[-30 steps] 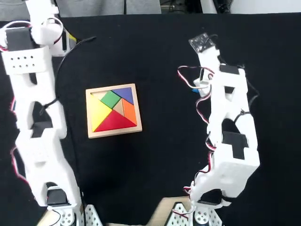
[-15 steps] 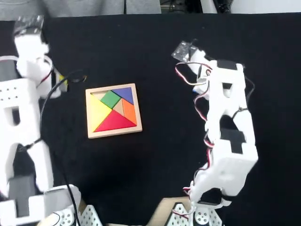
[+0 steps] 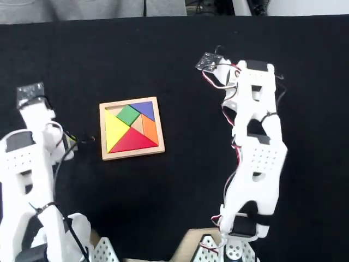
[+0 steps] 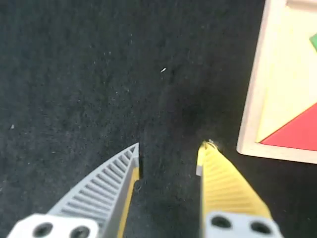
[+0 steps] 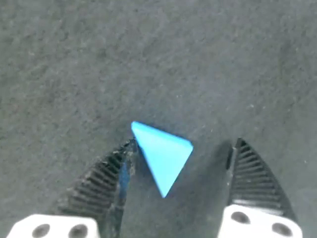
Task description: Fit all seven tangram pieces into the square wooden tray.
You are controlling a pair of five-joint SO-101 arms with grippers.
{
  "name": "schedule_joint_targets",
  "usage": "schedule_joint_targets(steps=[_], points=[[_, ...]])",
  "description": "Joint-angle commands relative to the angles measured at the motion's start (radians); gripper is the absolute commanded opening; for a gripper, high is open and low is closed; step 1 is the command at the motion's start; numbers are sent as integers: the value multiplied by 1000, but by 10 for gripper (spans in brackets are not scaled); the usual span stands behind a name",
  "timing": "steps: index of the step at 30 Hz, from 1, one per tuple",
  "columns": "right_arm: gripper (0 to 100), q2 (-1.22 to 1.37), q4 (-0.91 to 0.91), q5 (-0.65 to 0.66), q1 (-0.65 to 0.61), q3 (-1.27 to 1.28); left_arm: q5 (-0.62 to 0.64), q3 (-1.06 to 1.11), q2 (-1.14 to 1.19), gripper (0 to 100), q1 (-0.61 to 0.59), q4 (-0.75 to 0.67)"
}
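The square wooden tray (image 3: pixel 132 154) lies left of the table's middle and holds yellow, red, green, blue-violet and orange pieces. My left gripper (image 4: pixel 171 148) is open low over the black cloth, just left of the tray's near left corner (image 4: pixel 250 144), with nothing between its fingers. It also shows in the high view as the left gripper (image 3: pixel 78 143). My right gripper (image 5: pixel 184 145) is open over a light blue triangle (image 5: pixel 163 151) that lies on the cloth between its fingers. One fingertip (image 5: pixel 128 148) is at the triangle's edge. The right arm (image 3: pixel 253 109) stands well right of the tray.
Black cloth covers the whole table (image 3: pixel 180 180). The two arm bases (image 3: pixel 229 248) sit at the near edge. Bare wood shows inside the tray near its middle (image 3: pixel 138 124) and at its far left corner (image 3: pixel 110 109).
The left arm has drawn back from the far left corner toward the near side, ending beside the tray's left edge. The right arm's wrist has shifted a little to the left.
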Motion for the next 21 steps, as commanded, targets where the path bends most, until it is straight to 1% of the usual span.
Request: schedule_joint_targets(steps=[1, 2, 4, 9, 10, 12, 15, 16, 19, 21], points=[[286, 68, 89, 17, 28, -208, 12, 53, -38, 191, -13, -81], [284, 94, 121, 26, 32, -254, 12, 58, -38, 191, -10, -83], [240, 148, 181, 46, 38, -341, 12, 61, -37, 191, -7, -84], [25, 277, 278, 63, 41, -524, 12, 82, -37, 191, -5, -101], [7, 297, 296, 63, 41, -558, 12, 96, -37, 191, -5, -115], [31, 328, 359, 63, 40, -628, 12, 125, -37, 191, -5, -146], [21, 354, 470, 55, 8, -751, 12, 153, -37, 191, -5, -172], [11, 357, 471, 28, -6, -782, 12, 156, -37, 191, -5, -172], [11, 357, 470, -137, -41, -846, 12, 159, -37, 191, -5, -170], [11, 354, 470, -218, -71, -868, 12, 170, -38, 191, -7, -172]])
